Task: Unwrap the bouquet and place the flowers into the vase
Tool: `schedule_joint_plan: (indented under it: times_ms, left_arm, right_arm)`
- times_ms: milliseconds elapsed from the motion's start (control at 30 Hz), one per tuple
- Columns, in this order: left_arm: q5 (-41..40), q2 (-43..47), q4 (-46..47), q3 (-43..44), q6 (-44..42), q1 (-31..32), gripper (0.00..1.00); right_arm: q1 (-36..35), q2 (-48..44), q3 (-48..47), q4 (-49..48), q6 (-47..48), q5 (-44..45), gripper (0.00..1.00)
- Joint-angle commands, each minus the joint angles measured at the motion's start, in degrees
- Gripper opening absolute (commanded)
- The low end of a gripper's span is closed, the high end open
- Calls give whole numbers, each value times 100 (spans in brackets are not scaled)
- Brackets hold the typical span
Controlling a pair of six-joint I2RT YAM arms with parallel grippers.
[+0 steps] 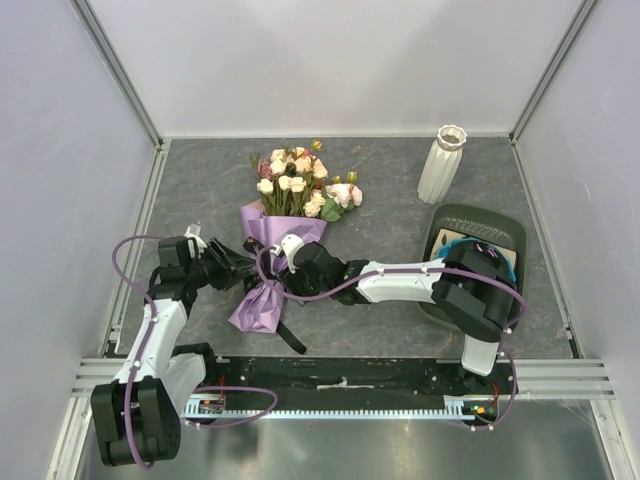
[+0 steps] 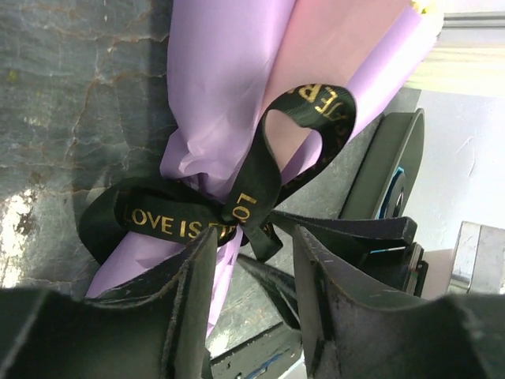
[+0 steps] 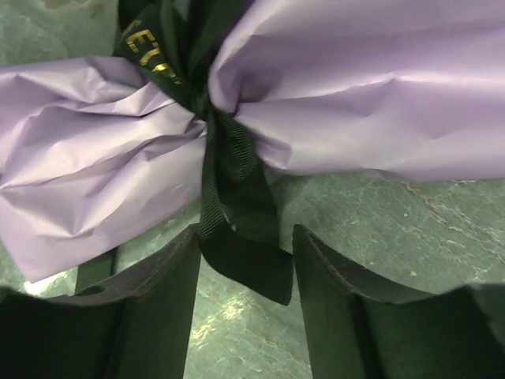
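Note:
The bouquet (image 1: 278, 238) lies on the table with its flowers (image 1: 300, 183) pointing away from me and the lilac paper tail (image 1: 257, 310) toward me. A black ribbon (image 1: 268, 282) ties its waist. My left gripper (image 1: 238, 268) reaches in from the left and my right gripper (image 1: 278, 264) from the right. In the left wrist view the gold-lettered bow (image 2: 237, 204) sits just past the left gripper (image 2: 254, 233), open, with a ribbon tail lying in the gap. My right gripper (image 3: 246, 233) is open astride a hanging ribbon tail (image 3: 241, 237). The white ribbed vase (image 1: 441, 163) stands upright at the back right.
A dark tray (image 1: 495, 225) holding a blue round dish (image 1: 508, 258) sits at the right under my right arm. Grey walls close in the left, back and right sides. A metal rail (image 1: 340, 385) runs along the near edge.

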State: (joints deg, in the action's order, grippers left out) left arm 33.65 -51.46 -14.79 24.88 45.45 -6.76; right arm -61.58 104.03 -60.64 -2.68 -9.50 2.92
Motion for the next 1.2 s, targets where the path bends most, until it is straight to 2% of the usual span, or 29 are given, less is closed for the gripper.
schedule_joint_plan:
  times_ms: [0, 67, 200, 267, 300, 400, 600, 633, 667, 767, 933, 1000, 1167]
  left_arm:
    - [309, 40, 134, -124, 183, -35, 46]
    - [318, 31, 134, -124, 183, -35, 43]
    - [274, 31, 55, -115, 131, -62, 43]
    - [274, 13, -33, -98, 113, -79, 46]
    - [309, 5, -50, -89, 122, -114, 51]
    - [475, -39, -51, -98, 139, -219, 55]
    - [599, -74, -51, -194, 113, -404, 56]
    - [660, -101, -33, -212, 122, -457, 56]
    - [739, -170, 2, -238, 148, -510, 56]
    - [1038, -337, 195, -344, 166, -712, 56]
    - [1250, -1014, 406, -379, 201, -967, 59]
    - [1223, -1286, 546, -370, 271, -958, 54]
    - [609, -1340, 617, -396, 149, -958, 53]
  right_arm:
    - [41, 83, -238, -145, 1, 481, 51]
    - [41, -66, -185, -180, -17, 621, 46]
    - [41, -348, -70, -321, -26, 798, 26]
    - [32, -436, -97, -330, -43, 807, 21]
    - [41, -453, -140, -304, -43, 807, 19]
    - [41, -454, -263, -164, -87, 903, 18]
    - [41, -603, -255, -58, -88, 1141, 24]
    - [32, -603, -273, -23, -87, 1080, 27]
    - [41, -612, -281, 4, -79, 1053, 38]
    - [41, -638, -299, 57, -44, 939, 46]
    - [32, -594, -326, 136, -78, 816, 50]
    - [32, -629, -325, 118, -131, 711, 50]
    - [32, -673, -247, 13, -210, 614, 51]
